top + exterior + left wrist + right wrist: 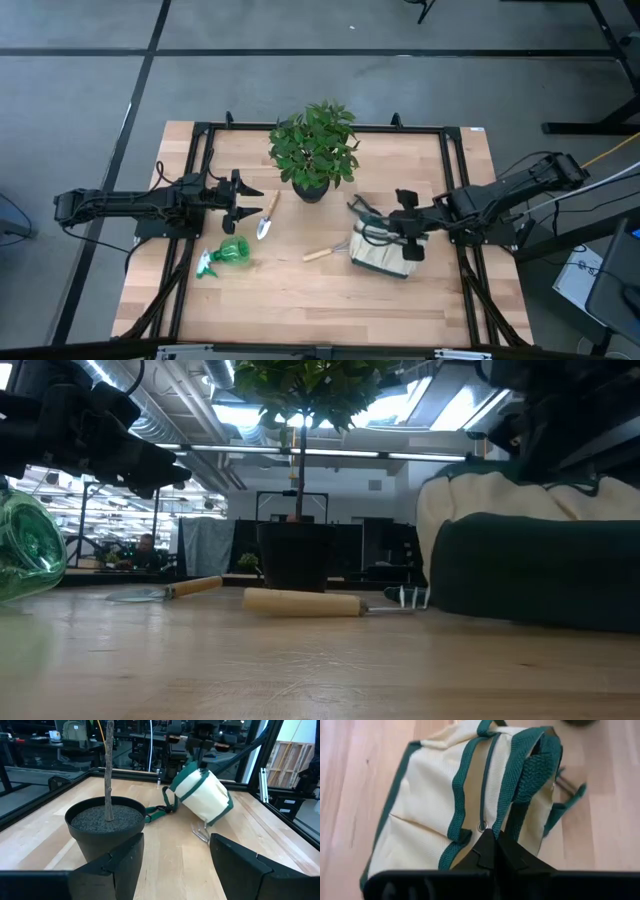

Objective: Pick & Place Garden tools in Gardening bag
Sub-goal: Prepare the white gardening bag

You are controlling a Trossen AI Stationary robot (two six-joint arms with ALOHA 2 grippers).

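Two dark arms reached over the wooden table (300, 300) in the high view. At left of centre, the left gripper (247, 200) hung with fingers spread and empty, just left of the silver trowel (267, 217) and above the green spray bottle (226, 254). Right of centre, the right gripper (409, 238) was clenched on the cream gardening bag (380, 255), the wooden-handled rake (325, 251) lying at the bag's left edge. The potted plant (314, 150) stood at upper centre.

In the low view, the rake handle (302, 602) lay at centre, the trowel (170, 591) behind it to the left, the spray bottle (28, 552) at the left edge, the bag (530, 550) filling the right.

In the left wrist view, the black pot (105, 827) stood beyond the left finger; the bag (202, 795) sat tilted at upper centre.

In the right wrist view, pinched fingertips (492, 850) gripped the bag's green trim (517, 775).
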